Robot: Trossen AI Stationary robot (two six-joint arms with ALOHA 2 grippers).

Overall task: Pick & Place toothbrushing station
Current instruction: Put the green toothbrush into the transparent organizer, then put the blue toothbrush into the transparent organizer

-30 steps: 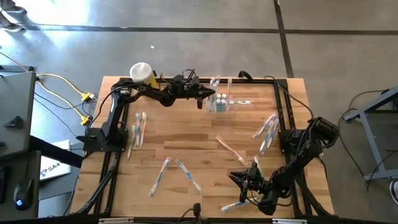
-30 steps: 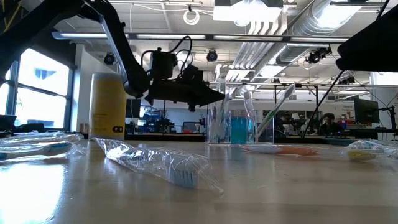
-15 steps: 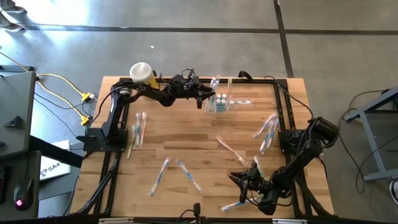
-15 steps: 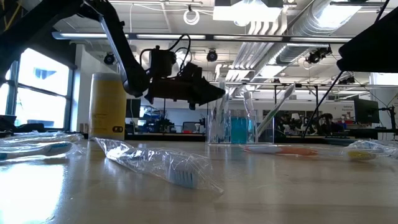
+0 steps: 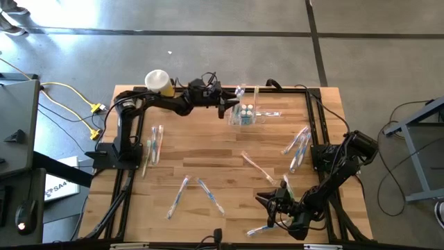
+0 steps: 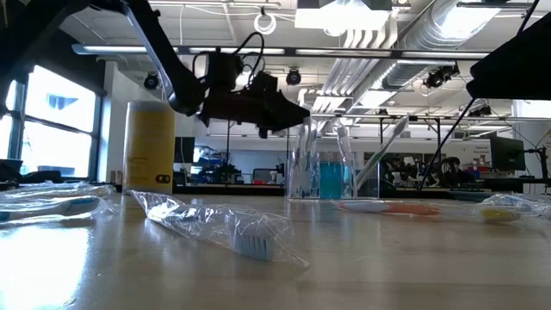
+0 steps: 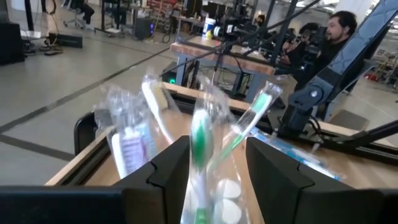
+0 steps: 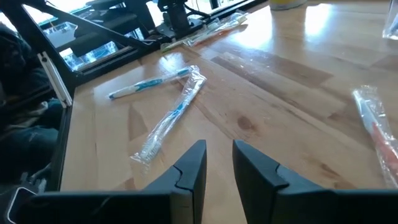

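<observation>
High view first: the wooden table (image 5: 229,153) fills the middle, my left arm stretched along its far edge and my right arm folded over the near right corner. A yellow cylinder container (image 5: 159,80) stands at the far left edge. My left gripper (image 5: 225,108) hovers just beside the clear cup (image 5: 247,115), which stands upright near the middle of the far edge with wrapped toothbrushes (image 7: 200,134) standing in it, heads up and leaning outward; from my left wrist, my fingers (image 7: 169,167) are spread, with a green-handled brush showing between them, not pinched. My right gripper (image 5: 270,201) hangs low, fingers narrowly apart, holding nothing. Loose wrapped brushes lie flat: three running lengthwise by the left rail, two (image 5: 196,193) splayed in a V at the near middle.
</observation>
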